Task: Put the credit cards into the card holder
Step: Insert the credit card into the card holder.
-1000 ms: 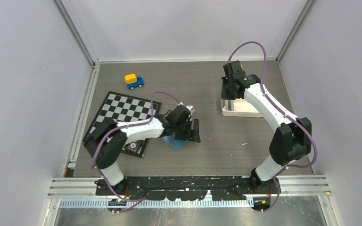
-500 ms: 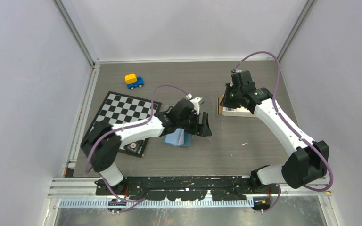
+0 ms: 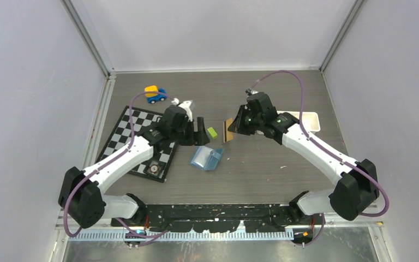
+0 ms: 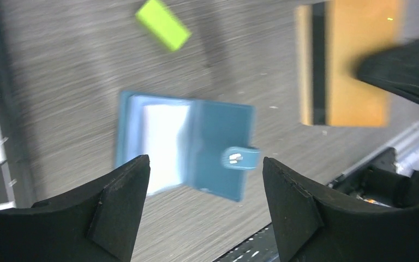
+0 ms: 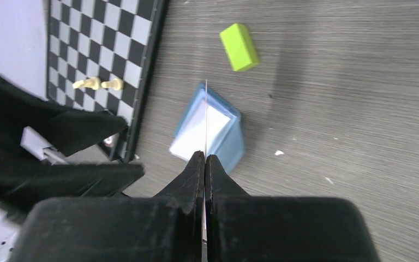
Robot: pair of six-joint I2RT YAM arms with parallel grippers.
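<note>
The card holder (image 3: 207, 158), a teal-blue wallet, lies partly open on the table, its pale inside showing. In the left wrist view the card holder (image 4: 218, 147) lies below my open, empty left gripper (image 4: 204, 164). In the top view the left gripper (image 3: 196, 128) hovers up and left of it. My right gripper (image 3: 234, 126) is shut on a tan-gold credit card (image 3: 228, 131) held upright above the table, right of the wallet. The card (image 4: 349, 60) shows a dark stripe. In the right wrist view the card (image 5: 205, 103) is edge-on between the shut fingers (image 5: 218, 169), over the wallet (image 5: 226, 139).
A lime-green block (image 3: 212, 132) lies between the two grippers. A chessboard (image 3: 136, 136) with pawns (image 5: 95, 83) lies at the left. A blue and yellow toy car (image 3: 154, 94) stands at the back left. A white tray (image 3: 308, 120) sits at the right.
My left gripper has let go of the wallet and drawn back up and left. My right gripper has carried the tan-gold card leftward from the white tray toward the wallet.
</note>
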